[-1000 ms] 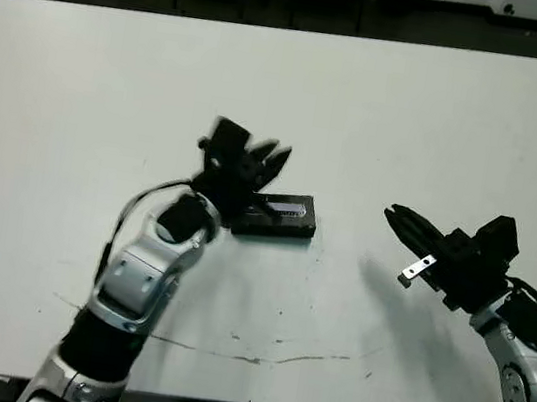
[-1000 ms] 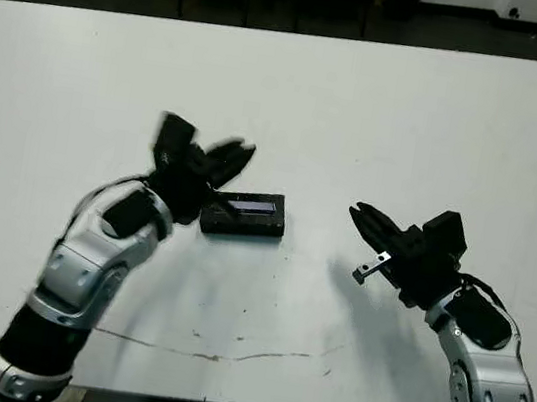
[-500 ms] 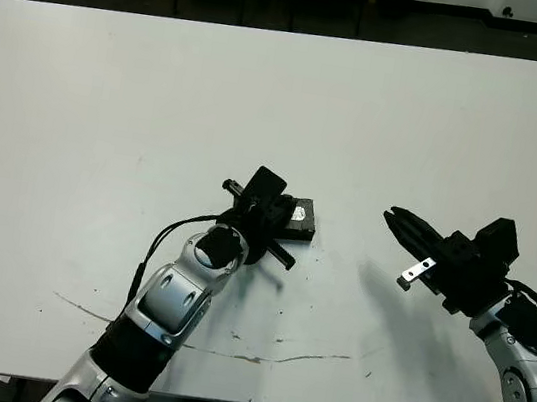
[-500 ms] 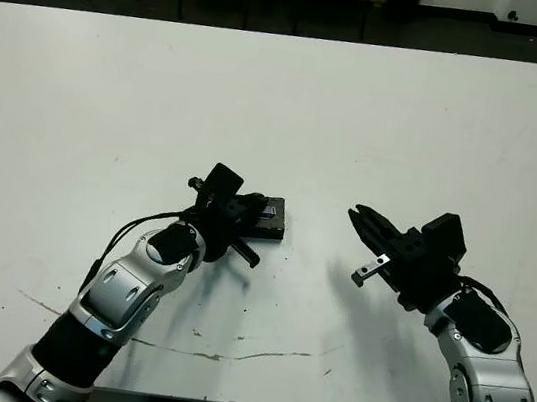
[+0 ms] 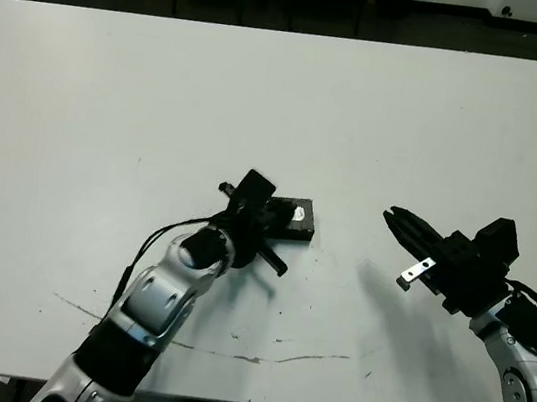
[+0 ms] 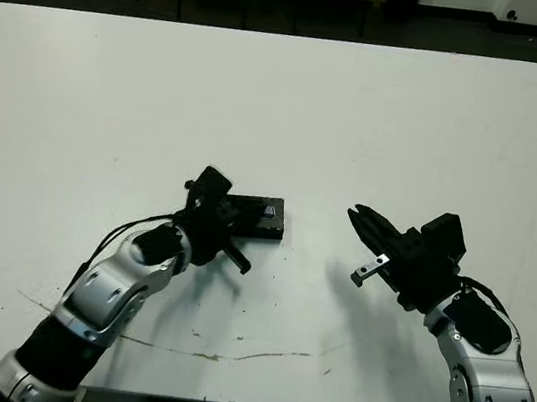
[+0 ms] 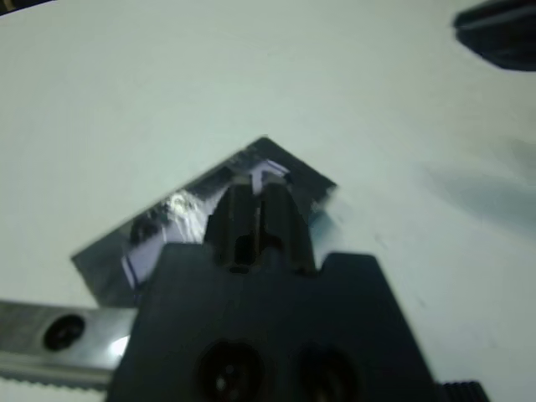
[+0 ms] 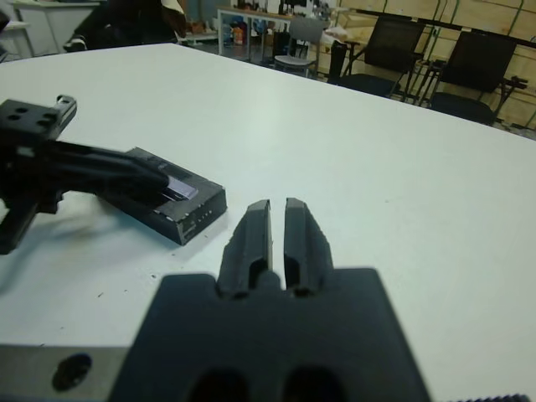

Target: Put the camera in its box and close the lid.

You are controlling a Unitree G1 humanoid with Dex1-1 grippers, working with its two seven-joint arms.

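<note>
An office or lab: white table (image 8: 469,193), black chairs (image 8: 394,50), shelves behind.

Left gripper (image 6: 237,219) pressed down on the black lid (image 6: 258,217) near mid-table, fingers seemingly together. Right gripper (image 6: 359,218) hovering well apart from it, fingers closed, pointing toward it. White table (image 6: 382,117) scuffed along the near edge.

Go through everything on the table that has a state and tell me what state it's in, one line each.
Box: flat on the table, lid on.
Lid: on the box, pale strip facing up.
Camera: not visible; presumably inside the box.
Left gripper: fingers together, tips pressing on the lid.
Right gripper: fingers nearly together, empty, held off the table away from the box.
</note>
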